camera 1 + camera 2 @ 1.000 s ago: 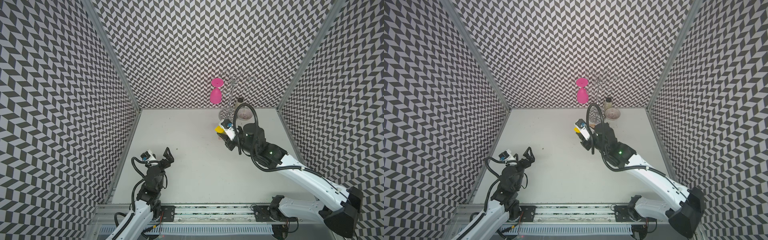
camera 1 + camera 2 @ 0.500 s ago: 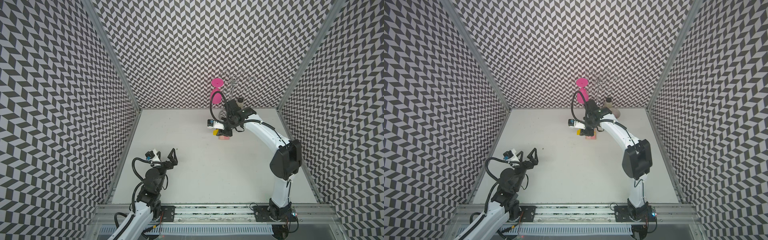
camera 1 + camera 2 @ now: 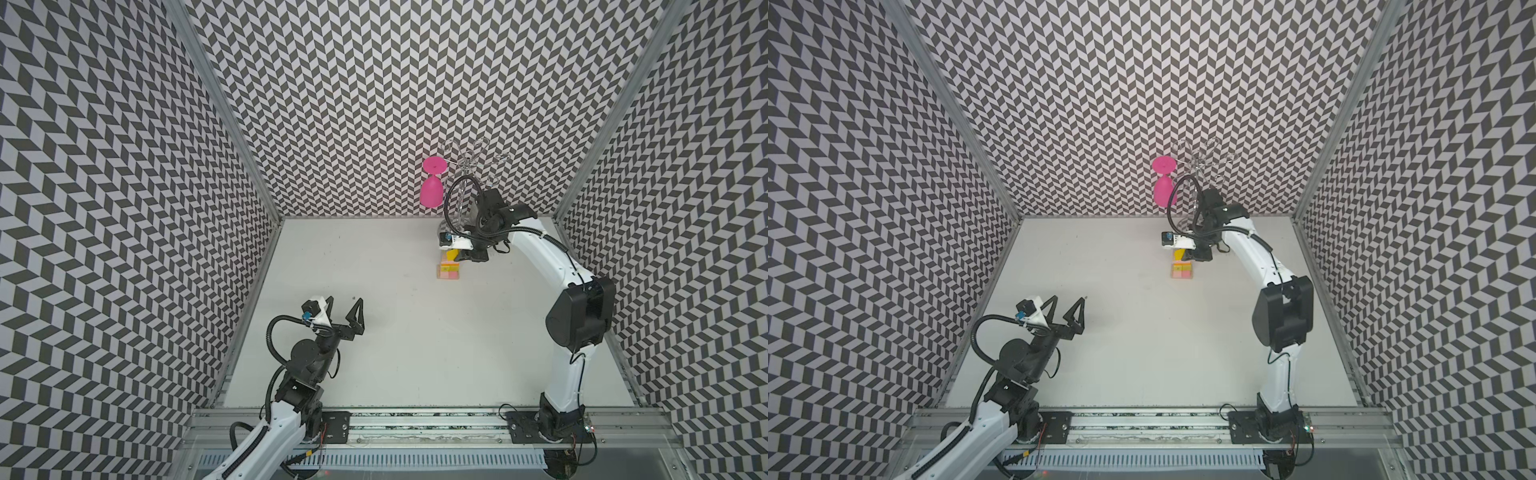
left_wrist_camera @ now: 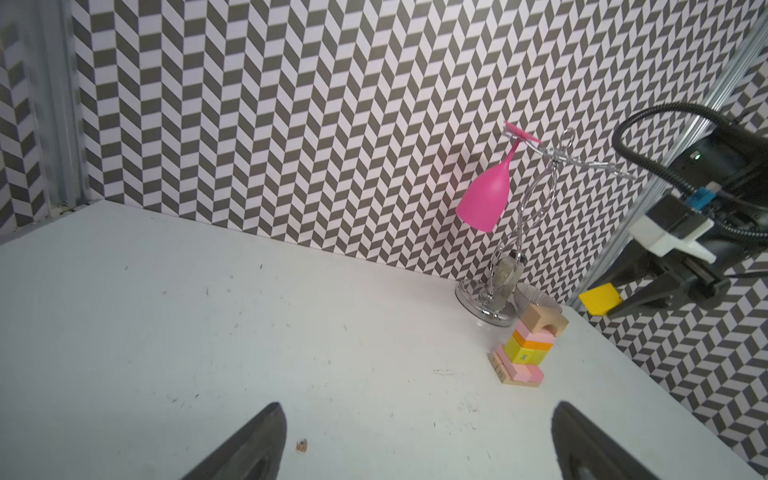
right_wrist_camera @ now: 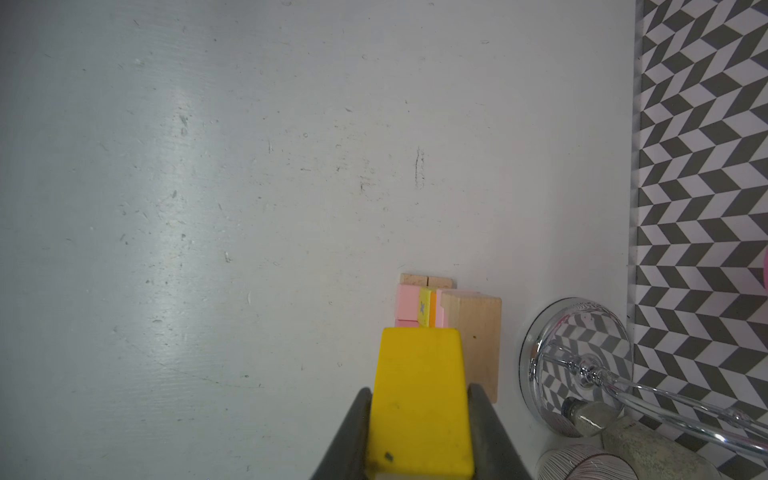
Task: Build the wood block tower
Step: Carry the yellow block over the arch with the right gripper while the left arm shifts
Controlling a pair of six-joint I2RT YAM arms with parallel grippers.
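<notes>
The right pincer (image 5: 420, 399) is clamped on the yellow roof block (image 4: 600, 300) above the tower (image 4: 524, 353) at the back of the table (image 3: 415, 332). The tower's arch (image 5: 478, 332) lies below it, slightly toward the chrome stand (image 5: 575, 332), long axes roughly parallel. The left pincer (image 3: 345, 300), spread apart, sits well away.

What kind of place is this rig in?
Likely a lab robot test cell: chevron-patterned walls box in a white table; left arm and right arm sit on a front rail.

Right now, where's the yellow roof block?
The right end effector grips the yellow roof block back right in both top views, by the tower.
</notes>
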